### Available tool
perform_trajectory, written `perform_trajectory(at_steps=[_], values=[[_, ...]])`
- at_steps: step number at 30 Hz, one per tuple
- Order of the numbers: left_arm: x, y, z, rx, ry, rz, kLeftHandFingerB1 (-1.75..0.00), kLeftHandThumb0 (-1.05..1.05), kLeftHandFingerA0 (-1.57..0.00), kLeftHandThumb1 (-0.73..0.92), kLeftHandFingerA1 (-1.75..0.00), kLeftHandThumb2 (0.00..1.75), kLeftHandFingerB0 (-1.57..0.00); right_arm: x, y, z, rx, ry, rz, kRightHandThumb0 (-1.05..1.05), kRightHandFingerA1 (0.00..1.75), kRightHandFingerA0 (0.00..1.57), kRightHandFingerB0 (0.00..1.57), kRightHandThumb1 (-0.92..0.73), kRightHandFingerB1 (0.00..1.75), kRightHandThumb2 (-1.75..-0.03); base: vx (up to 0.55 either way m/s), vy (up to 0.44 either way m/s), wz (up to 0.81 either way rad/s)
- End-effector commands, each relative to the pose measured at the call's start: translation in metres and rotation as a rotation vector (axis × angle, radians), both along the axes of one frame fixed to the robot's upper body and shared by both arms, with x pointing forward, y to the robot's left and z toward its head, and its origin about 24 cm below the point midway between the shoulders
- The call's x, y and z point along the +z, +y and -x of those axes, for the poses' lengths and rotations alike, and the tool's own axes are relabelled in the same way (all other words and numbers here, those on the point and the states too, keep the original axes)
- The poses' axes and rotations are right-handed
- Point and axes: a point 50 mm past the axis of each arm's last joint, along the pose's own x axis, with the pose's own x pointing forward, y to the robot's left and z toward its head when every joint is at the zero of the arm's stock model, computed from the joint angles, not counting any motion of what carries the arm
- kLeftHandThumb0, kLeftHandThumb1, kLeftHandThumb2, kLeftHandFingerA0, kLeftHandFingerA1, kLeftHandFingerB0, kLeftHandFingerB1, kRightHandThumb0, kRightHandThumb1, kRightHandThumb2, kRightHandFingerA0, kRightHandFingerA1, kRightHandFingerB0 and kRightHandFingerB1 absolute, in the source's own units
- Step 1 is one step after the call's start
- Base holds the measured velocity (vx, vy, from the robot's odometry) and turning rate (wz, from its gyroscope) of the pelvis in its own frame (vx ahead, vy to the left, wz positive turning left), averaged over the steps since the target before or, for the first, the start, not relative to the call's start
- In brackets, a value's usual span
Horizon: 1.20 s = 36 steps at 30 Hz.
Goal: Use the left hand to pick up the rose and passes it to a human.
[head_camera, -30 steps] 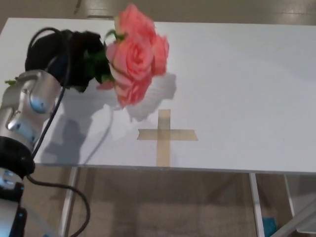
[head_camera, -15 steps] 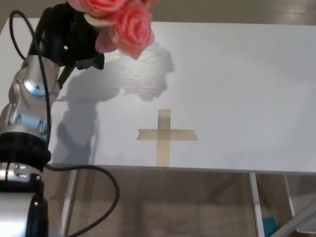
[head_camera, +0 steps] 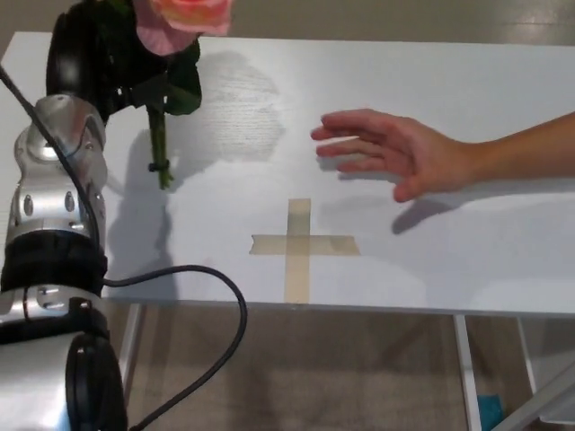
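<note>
My left hand point(head_camera: 94, 54) is at the top left, raised above the white table point(head_camera: 467, 260), shut on the rose point(head_camera: 184, 16). The pink bloom is cut off by the top edge of the picture. Its green stem point(head_camera: 160, 148) hangs down below my hand, with dark leaves around my fingers. A person's open hand point(head_camera: 395, 153) reaches in from the right, palm toward the rose, well apart from it. My right hand does not show.
A cross of tan tape point(head_camera: 299, 244) is stuck on the table near its front edge. My silver left forearm point(head_camera: 54, 206) and a black cable point(head_camera: 216, 296) fill the left side. Table legs and floor show below.
My left hand has lifted the rose higher and further up the picture, so the bloom now leaves the top edge and the stem hangs free. A person's hand has come in from the right.
</note>
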Motion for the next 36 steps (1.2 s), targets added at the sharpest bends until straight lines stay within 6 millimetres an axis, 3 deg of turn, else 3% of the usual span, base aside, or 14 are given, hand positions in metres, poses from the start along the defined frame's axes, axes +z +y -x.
perform_trajectory(at_steps=[1,13,26,36], values=[[0.001,-0.005,-0.003,-0.112,0.049,0.198,-1.04,-0.13,-1.03,0.8,-1.46,0.73,-0.86,-0.002,-0.001,0.003,-0.001,0.02,-0.009,-0.27,0.43,0.69,0.57,-0.65,0.4,-0.59,0.0,0.0,0.0],[0.001,-0.014,-0.002,-0.144,0.058,0.184,-1.06,-0.13,-1.01,0.8,-1.44,0.74,-0.85,-0.001,-0.001,0.002,0.002,0.021,-0.009,-0.27,0.43,0.7,0.57,-0.65,0.4,-0.59,0.0,0.0,0.0],[0.002,-0.055,0.001,-0.227,0.079,0.143,-1.07,-0.15,-0.95,0.77,-1.48,0.74,-0.8,0.001,0.0,-0.003,0.018,0.013,-0.007,-0.27,0.43,0.7,0.57,-0.65,0.4,-0.59,0.0,0.0,0.0],[-0.014,-0.091,0.004,-0.321,0.127,0.139,-1.06,-0.16,-0.94,0.78,-1.42,0.73,-0.83,0.002,0.001,-0.006,0.02,0.01,-0.016,-0.26,0.43,0.69,0.57,-0.65,0.4,-0.59,0.0,0.0,0.0]])
